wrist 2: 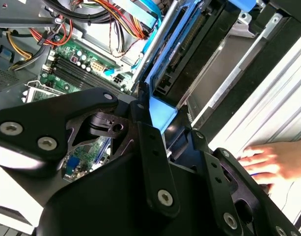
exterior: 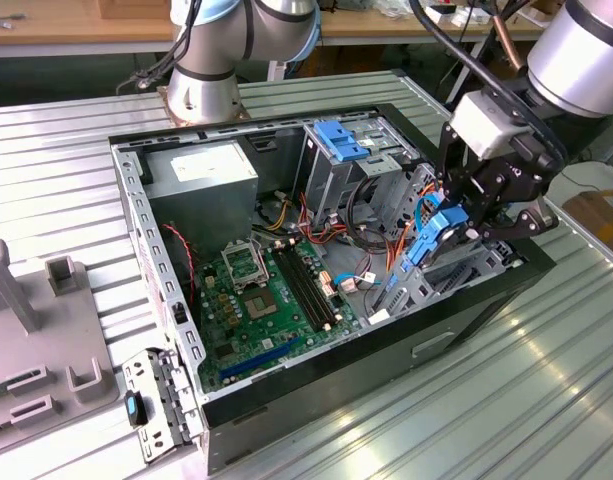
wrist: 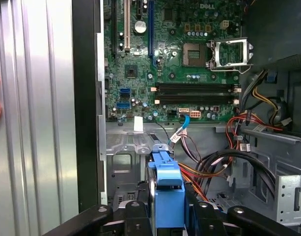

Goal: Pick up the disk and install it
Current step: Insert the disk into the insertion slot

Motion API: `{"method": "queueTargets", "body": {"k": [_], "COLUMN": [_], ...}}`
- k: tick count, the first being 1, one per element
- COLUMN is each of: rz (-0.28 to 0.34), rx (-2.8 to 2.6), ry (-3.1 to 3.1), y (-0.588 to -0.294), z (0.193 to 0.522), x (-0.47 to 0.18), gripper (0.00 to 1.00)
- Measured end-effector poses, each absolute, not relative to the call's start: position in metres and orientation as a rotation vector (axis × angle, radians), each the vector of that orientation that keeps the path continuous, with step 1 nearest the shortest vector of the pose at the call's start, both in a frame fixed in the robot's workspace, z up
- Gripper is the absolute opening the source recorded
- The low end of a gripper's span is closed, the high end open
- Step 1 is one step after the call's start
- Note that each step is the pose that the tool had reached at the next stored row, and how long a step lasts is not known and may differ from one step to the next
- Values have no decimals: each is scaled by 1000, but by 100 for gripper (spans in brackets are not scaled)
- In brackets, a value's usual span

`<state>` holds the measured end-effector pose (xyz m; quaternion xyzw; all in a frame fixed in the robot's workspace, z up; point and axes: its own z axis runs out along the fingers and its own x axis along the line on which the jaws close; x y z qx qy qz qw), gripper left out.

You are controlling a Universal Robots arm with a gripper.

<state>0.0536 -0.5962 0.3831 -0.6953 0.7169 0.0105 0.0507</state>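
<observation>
While the fingers point(wrist: 193, 216) clamp the disk point(wrist: 167, 196), it sits in the drive bay of the open case point(exterior: 286, 392).

The disk point(exterior: 435, 238), blue-framed, is tilted on edge. It sits in the drive bay of the computer case point(exterior: 336, 375) at its edge on the exterior view's right.

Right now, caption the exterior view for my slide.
Black end effector holds blue-framed metal hard disk in the drive bay of the open black computer case.

No print (white label point(exterior: 208, 162) included) is legible.
</observation>
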Motion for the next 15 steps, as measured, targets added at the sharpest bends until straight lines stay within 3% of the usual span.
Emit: {"method": "queueTargets", "body": {"k": [9, 10, 15], "rz": [34, 33, 33], "rx": [-2115, -2116, -2116], "ry": [2181, 2182, 2182], "y": [-596, -596, -596], "z": [379, 380, 380], "x": [54, 54, 54], "gripper": [38, 44, 44]}}
